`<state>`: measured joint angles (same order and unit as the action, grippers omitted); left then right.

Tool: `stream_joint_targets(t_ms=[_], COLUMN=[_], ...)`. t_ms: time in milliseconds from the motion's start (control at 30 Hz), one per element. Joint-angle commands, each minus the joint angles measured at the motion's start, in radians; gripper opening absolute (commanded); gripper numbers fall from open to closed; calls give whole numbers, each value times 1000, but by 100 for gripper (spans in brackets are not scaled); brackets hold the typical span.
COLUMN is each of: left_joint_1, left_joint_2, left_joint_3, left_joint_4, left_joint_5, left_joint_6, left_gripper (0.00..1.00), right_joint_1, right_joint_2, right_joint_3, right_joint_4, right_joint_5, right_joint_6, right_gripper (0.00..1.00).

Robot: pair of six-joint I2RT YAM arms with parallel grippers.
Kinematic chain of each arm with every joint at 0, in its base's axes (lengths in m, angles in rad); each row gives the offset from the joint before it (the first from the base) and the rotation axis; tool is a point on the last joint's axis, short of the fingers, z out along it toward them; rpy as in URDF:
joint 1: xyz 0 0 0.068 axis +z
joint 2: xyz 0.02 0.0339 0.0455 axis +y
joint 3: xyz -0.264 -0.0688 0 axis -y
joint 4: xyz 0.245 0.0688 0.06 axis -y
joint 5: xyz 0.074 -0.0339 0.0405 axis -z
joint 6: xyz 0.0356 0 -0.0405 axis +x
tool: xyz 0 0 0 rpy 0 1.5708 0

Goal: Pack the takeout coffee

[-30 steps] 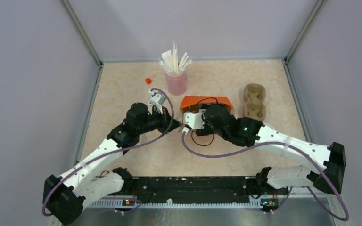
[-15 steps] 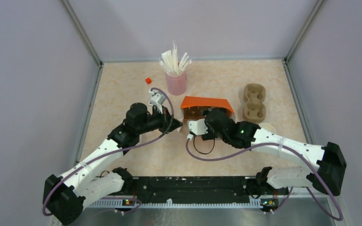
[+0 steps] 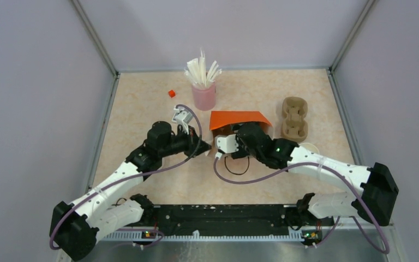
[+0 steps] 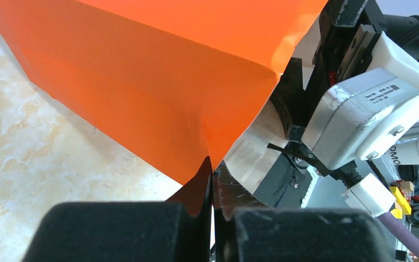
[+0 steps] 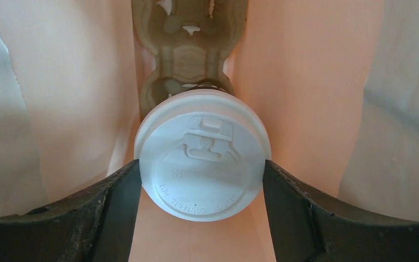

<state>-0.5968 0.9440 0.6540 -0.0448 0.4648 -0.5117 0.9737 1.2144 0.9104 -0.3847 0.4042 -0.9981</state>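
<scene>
Beige marble-look table [image 3: 142, 103], lilac walls around it. Orange bag [image 3: 237, 118] sits mid-table. Left gripper [image 4: 213, 188] is closed tight, pinching the bag's mouth rim at a fold.

Right gripper [image 5: 201, 164] is inside the bag, jaws wide, one finger [image 5: 114, 196] on each side of the takeout coffee [image 5: 202, 155] and touching the lid rim: it has the cup. White lid faces straight at the right wrist camera, sip tab toward the top of that view. The cup's long axis runs away from the camera, deeper into the bag; body almost fully hidden behind the lid. Can't tell if it's upright relative to the table. Just past it, a brown pulp carrier [image 5: 188, 49] lies inside the bag.

On the table: a second pulp carrier [image 3: 294, 117] right of the bag, a pink cup of white sticks [image 3: 203, 94] behind it, a small red cube [image 3: 171, 93].
</scene>
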Motion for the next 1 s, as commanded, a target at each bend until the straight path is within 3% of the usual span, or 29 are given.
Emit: stream_joint_targets(t_ms=[0, 533, 967], left_joint_1=[-4, -3, -3], left_joint_2=[-14, -21, -10], left_joint_3=[1, 18, 39], left_joint_4=[23, 1, -4], left_joint_5=[14, -2, 31], left_joint_6=[45, 35, 5], left_gripper=[0, 0, 0], right_joint_1=[-22, -42, -68], right_joint_2=[32, 19, -32], right_joint_3=[61, 85, -14], right_joint_4=[59, 30, 40], right_joint_5=[-53, -61, -167], right_joint_6=[-44, -203, -173], right_gripper=[62, 61, 61])
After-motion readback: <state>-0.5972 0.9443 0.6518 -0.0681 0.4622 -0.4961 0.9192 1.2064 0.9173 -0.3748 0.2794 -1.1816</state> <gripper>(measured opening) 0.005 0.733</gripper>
